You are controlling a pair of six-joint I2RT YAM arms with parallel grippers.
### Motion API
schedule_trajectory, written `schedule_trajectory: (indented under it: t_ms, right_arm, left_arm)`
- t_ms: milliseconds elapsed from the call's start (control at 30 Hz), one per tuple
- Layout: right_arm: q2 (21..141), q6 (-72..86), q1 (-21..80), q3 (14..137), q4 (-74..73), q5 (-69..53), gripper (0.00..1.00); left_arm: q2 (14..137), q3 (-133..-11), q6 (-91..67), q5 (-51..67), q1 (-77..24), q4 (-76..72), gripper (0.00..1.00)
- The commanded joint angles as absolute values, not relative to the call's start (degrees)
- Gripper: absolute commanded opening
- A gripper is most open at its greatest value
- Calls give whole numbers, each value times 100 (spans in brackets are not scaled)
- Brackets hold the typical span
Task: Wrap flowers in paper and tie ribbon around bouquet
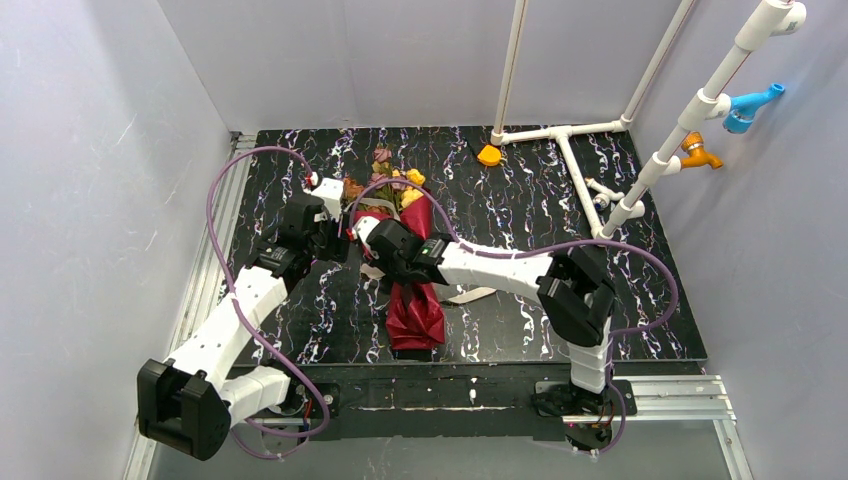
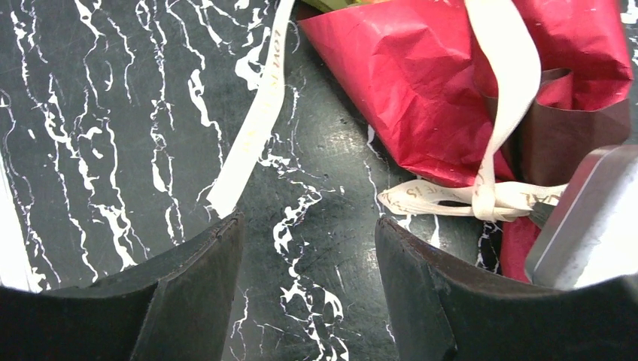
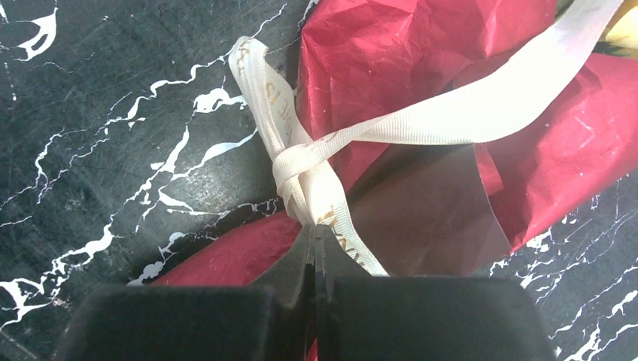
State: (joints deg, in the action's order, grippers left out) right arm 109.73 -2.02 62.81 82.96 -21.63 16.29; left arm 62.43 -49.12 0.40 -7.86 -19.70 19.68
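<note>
Pinching knotted cream fabric ribbon (image 3: 301, 173) by crinkly dark red paper (image 3: 391, 60) with right fingers (image 3: 188, 320), left fingers (image 2: 188, 286) apart over black marbled counter (image 2: 113, 113)

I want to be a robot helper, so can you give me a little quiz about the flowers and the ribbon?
1. True or false: the right gripper is shut on the narrow cream fabric ribbon.
2. What does the open left gripper hold? A nothing; B a spoon; C a ball.
3. Fill in: in the overhead view, the yellow, orange and pink artificial flowers poke from the ____ end of the crinkly dark red paper (top or bottom of the picture).
Key: 1 true; 2 A; 3 top.
</note>
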Motion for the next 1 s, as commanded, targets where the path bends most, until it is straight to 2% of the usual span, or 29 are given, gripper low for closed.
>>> schedule_trajectory:
  t_ms: [0,333,500,667,967]
  right_arm:
    - [10564,319,6090,8063,-1881,1878,1]
    - [9995,465,6091,7383,-1157,1837,1]
    - [10056,557,6091,7253,-863,1732,1]
    - [10070,598,6084,7285,-579,1715,1]
    - [9910,828,6030,6857,143,1615,1]
  left_arm:
    - [5830,-4922,79,-54,-2171,2000,63]
    - [5588,-4726,293,1368,-2175,1701,65]
    - [5728,-4593,440,1519,-2171,1411,79]
    - [5735,-4256,691,1793,-2171,581,83]
    - [5570,-3300,3212,2377,-2175,-487,84]
